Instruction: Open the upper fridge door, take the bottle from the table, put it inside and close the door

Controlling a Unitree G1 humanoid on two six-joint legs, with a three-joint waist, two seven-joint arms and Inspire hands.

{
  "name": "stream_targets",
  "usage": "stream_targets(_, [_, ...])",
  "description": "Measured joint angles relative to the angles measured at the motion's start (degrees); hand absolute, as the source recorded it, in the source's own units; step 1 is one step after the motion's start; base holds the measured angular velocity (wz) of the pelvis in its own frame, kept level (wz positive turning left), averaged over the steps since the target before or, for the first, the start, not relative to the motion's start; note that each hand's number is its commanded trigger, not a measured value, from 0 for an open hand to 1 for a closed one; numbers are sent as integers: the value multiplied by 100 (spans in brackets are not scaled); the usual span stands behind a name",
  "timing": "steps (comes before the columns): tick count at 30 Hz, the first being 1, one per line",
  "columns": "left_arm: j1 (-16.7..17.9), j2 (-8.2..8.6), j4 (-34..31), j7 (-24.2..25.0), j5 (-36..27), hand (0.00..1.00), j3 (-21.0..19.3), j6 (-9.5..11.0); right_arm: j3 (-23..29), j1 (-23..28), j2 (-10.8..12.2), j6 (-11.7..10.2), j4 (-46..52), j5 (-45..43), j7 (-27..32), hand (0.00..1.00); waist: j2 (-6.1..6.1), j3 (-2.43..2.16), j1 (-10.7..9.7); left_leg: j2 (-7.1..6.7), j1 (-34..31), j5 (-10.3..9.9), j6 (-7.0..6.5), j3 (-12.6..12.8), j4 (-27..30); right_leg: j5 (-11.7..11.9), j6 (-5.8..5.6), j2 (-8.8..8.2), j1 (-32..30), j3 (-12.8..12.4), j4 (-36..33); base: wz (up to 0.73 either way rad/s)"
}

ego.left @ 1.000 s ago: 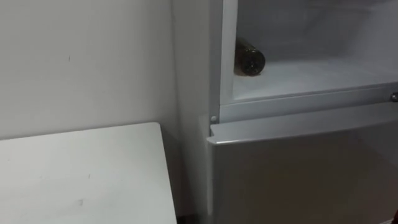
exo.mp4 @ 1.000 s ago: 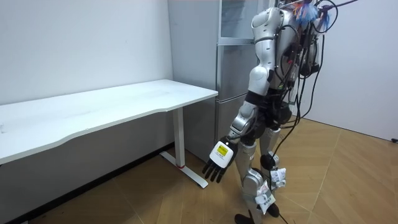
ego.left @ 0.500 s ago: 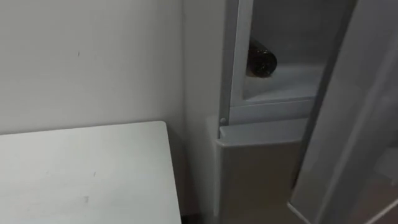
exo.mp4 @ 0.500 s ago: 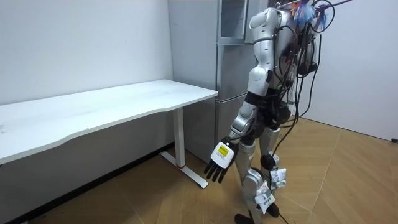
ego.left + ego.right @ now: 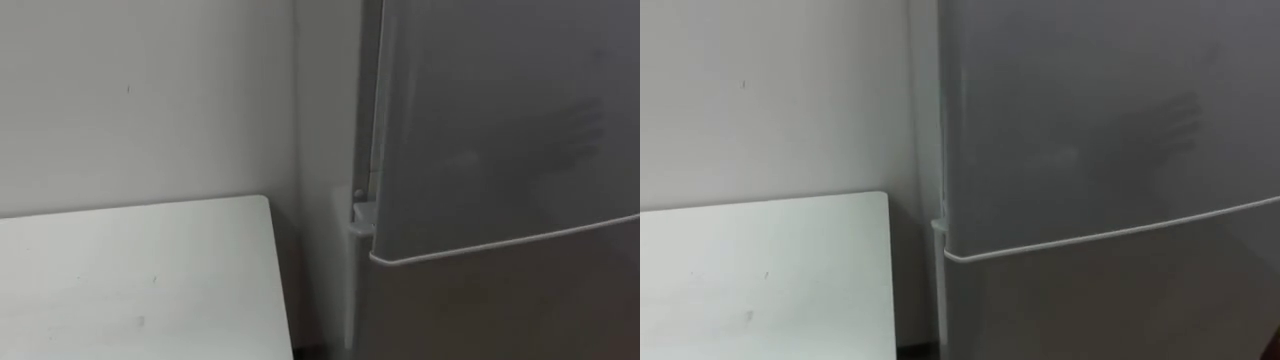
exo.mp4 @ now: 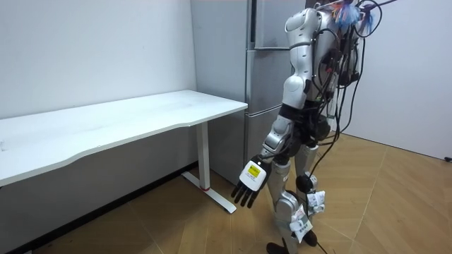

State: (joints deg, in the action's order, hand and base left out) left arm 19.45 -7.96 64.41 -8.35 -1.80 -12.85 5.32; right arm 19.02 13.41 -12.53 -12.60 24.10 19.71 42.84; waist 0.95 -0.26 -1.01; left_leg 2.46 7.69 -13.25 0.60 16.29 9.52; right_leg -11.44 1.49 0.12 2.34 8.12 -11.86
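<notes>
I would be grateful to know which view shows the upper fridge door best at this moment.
The right eye view: the door is close, its left and bottom edges plain. The left eye view gives slightly less of its face. The room view has a far strip of it beside the robot's shoulder.

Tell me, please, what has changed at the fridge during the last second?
The upper fridge door swung across the opening, shut or nearly so, and now covers the bottle that lay on the shelf. The white table and the left hand, hanging open beside the robot, stayed as they were.
</notes>
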Motion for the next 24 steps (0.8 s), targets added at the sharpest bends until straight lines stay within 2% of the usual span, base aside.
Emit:
stream_targets(8, [-1, 23, -7, -36, 14, 0, 77, -1, -236, -40, -6, -1, 95, -406, -416, 0, -51, 31, 106, 2, 5, 0, 0, 15, -4, 0, 0, -3, 4, -7, -13, 0])
stream_targets(18, [14, 37, -6, -221, 240, 0, 84, -2, -470, -282, -6, -3, 97, -684, -608, 0, 2, 35, 292, -2, -7, 0, 0, -73, -1, 4, -2, -1, 62, 64, 20, 3])
stream_targets(24, [-62, 35, -12, -183, 247, 0, 251, -2, -930, -587, -10, -23, 95, -839, -622, 0, -16, 29, 389, 2, -12, 0, 0, -97, 3, 6, 0, -6, 72, 114, 26, 3])
